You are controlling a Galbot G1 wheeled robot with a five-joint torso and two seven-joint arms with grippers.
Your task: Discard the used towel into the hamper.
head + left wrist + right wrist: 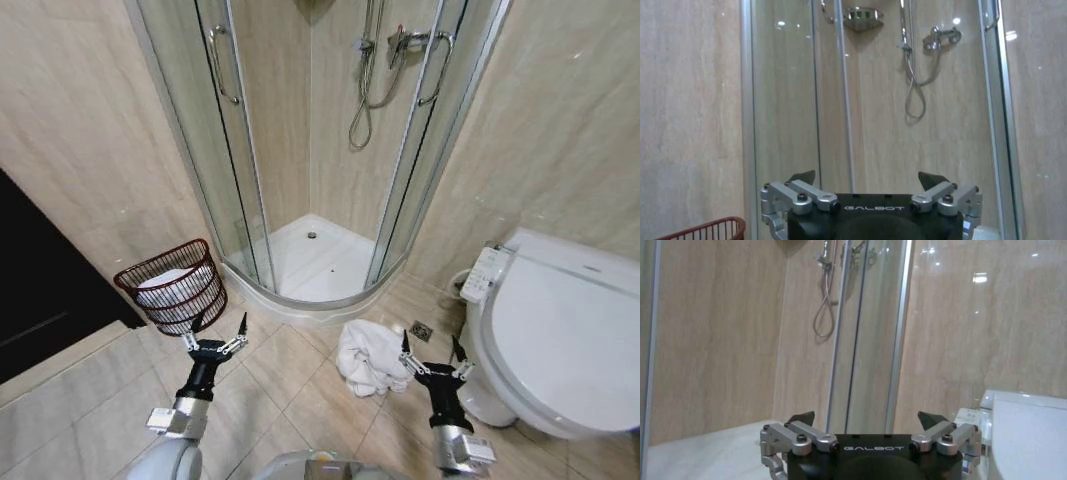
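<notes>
Towel (368, 357) crumpled on floor tiles at five o'clock from shower, just beside right end effector (432, 349), spread wide and empty; left end effector (215, 327), also wide, near hamper (172, 285) at ten o'clock.

Even, bright light is cast from overhead; glare spots are seen on the wall tiles (980, 278), at 1 o'clock.

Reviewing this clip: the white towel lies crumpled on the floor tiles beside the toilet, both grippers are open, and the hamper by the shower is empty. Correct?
Not quite. The hamper is not empty: the head view shows something white already inside it. The rest holds: the towel lies crumpled on the tiles beside the toilet, and the left gripper and right gripper are both open.
</notes>
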